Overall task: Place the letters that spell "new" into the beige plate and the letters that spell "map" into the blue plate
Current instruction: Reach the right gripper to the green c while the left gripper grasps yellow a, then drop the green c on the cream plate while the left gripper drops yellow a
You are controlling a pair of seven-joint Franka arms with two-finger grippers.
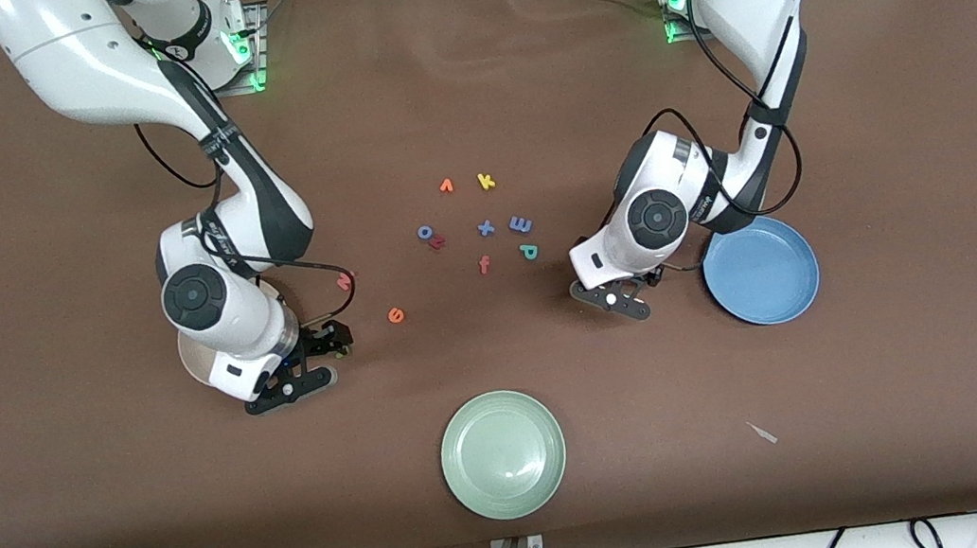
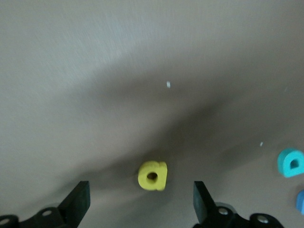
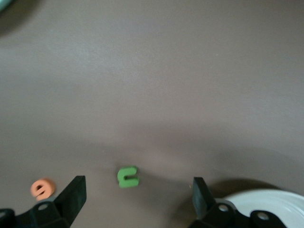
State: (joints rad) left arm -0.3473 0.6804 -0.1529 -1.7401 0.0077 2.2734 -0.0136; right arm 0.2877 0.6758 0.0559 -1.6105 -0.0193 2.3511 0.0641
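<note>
**Both tools low over the bench, each with a letter between open fingers**

The left tool (image 2: 141, 199) hangs just above the bench (image 1: 84, 522) beside the blue plate (image 1: 762, 271), on the side toward the letter cluster. Its fingers stand apart, and the yellow a (image 2: 152, 175) lies on the bench between them, untouched. The teal-green p (image 1: 529, 252) and the blue m (image 1: 521, 224) lie close by in the cluster; the blue plate holds nothing.

The right tool (image 3: 138, 197) is low beside the beige plate (image 3: 266, 202), which is mostly hidden under that arm in the front view. Its fingers are also apart, with the green n (image 3: 128, 176) lying between them on the bench. The orange e (image 1: 396, 315) lies just beside, toward the cluster, and the pinkish-red w (image 1: 343, 282) a little farther from the front camera.

The pale green plate (image 1: 503, 452) sits nearest the front camera.
</note>
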